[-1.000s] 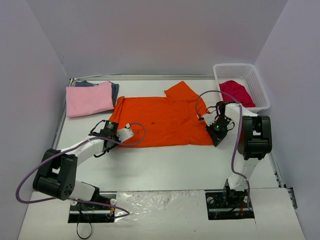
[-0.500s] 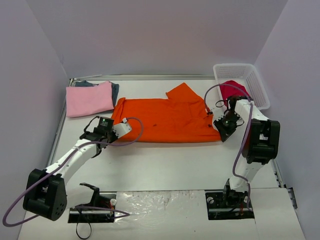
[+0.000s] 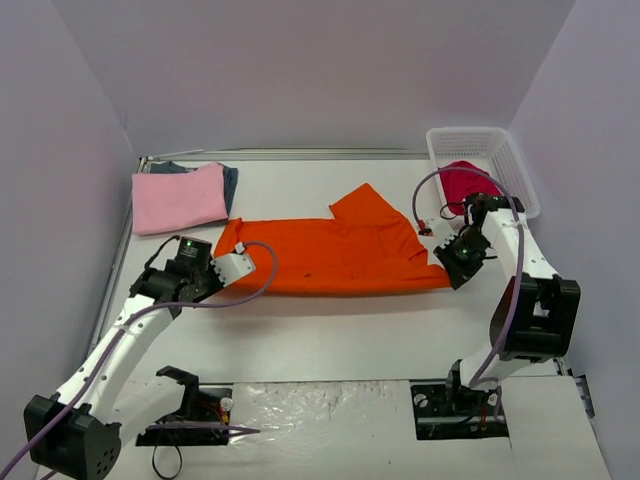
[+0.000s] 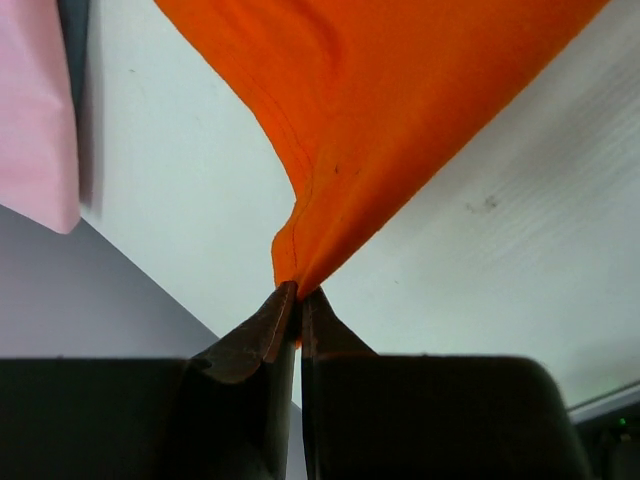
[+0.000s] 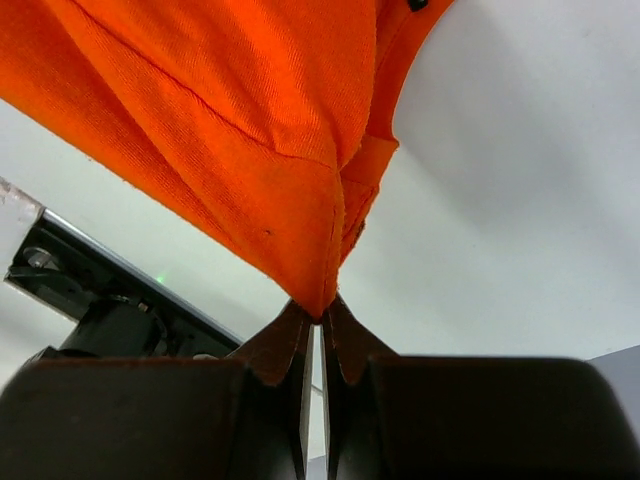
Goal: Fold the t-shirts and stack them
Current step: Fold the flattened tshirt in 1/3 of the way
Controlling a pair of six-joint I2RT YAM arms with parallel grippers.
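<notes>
An orange t-shirt (image 3: 335, 252) hangs stretched across the middle of the table, folded along its near edge. My left gripper (image 3: 226, 262) is shut on its left corner (image 4: 295, 262), and the fingertips pinch the cloth tight. My right gripper (image 3: 447, 262) is shut on the right corner (image 5: 318, 285). Both corners are lifted off the table. A folded pink t-shirt (image 3: 178, 197) lies at the back left on top of a dark blue-grey one (image 3: 229, 182). A crimson t-shirt (image 3: 470, 185) sits in the white basket (image 3: 519, 175).
The white lattice basket stands at the back right, close behind my right arm. Purple walls close in on three sides. A metal rail (image 3: 124, 240) runs along the table's left edge. Cables loop from both wrists.
Both grippers have risen and moved outward with the orange shirt's corners. The shirt's near edge has lifted, so it now shows as a narrower strip.
</notes>
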